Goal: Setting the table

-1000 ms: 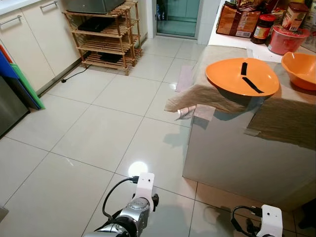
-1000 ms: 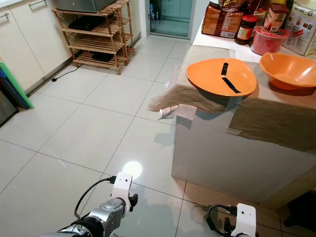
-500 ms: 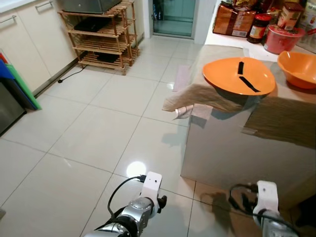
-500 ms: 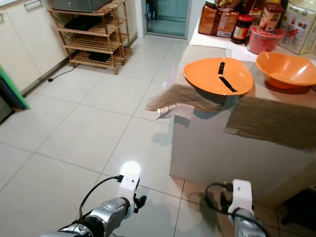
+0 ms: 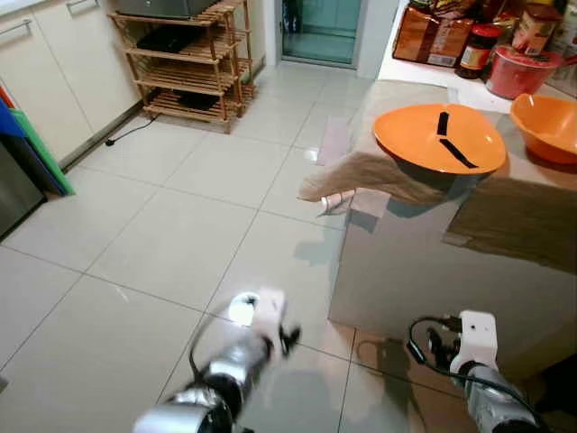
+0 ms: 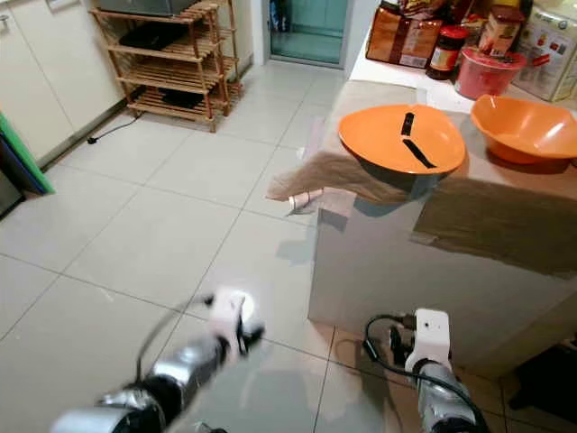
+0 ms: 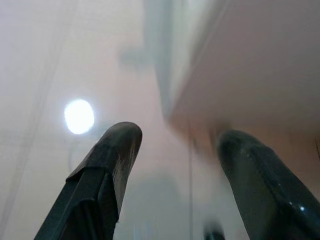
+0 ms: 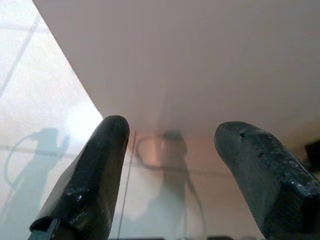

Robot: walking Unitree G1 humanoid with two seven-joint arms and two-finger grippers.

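Note:
A wide orange bowl (image 5: 440, 138) with two black strips in it sits on a brown cloth (image 5: 379, 171) at the near corner of the pale counter (image 5: 424, 271). A second orange bowl (image 5: 548, 126) stands to its right. Both arms hang low in front of the counter. My left arm (image 5: 236, 354) is blurred above the floor tiles. My right arm (image 5: 473, 361) is close to the counter's side. In the left wrist view the left gripper (image 7: 180, 180) is open and holds nothing. The right gripper (image 8: 175, 175) is also open and holds nothing, facing the counter's side.
Jars and packets (image 5: 451, 41) and a red tub (image 5: 526, 70) crowd the back of the counter. A wooden rack (image 5: 194, 63) stands at the far left by a doorway (image 5: 325, 27). Coloured boards (image 5: 32, 144) lean on the cabinets at left. Tiled floor (image 5: 180, 225) lies open between.
My left arm has swung up and forward and is now blurred. My right arm has risen higher beside the counter. The camera has shifted slightly.

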